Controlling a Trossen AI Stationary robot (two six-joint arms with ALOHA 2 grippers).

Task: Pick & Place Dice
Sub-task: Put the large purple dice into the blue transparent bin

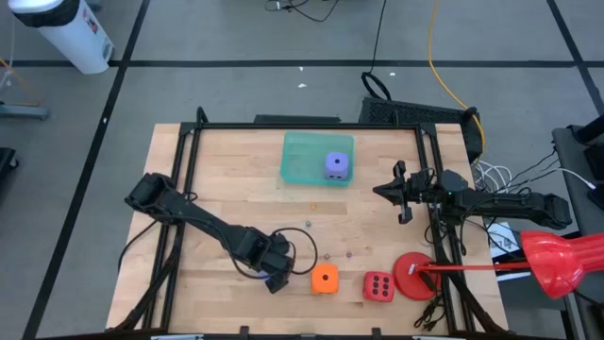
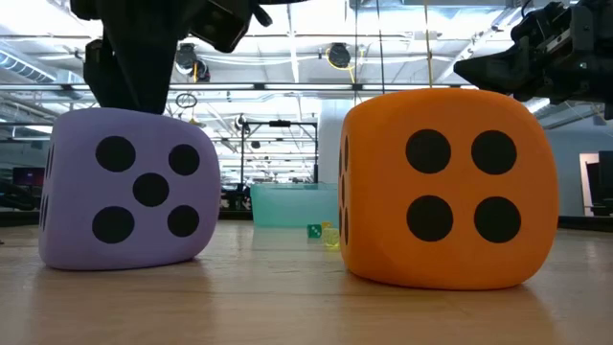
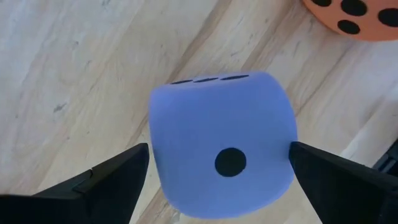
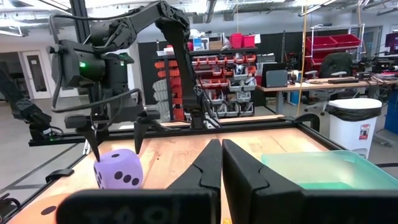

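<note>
We see the left gripper (image 3: pixel 217 171) open, its fingers straddling a purple die (image 3: pixel 221 146) on the table's (image 1: pixel 236 179) near side, left of the orange die (image 1: pixel 325 279); the right gripper (image 1: pixel 396 192) waits shut at the right; another purple die (image 1: pixel 336 165) sits in the green tray (image 1: pixel 297 161); a red die (image 1: pixel 378 286) lies near right.

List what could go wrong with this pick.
1. The left gripper is open astride a purple die; the fingers sit near its edges, so closing off-centre may squeeze it out.
2. The orange die sits close beside it and could get bumped.
3. The bin already holds a purple die; a drop could land on it and bounce out.
</note>
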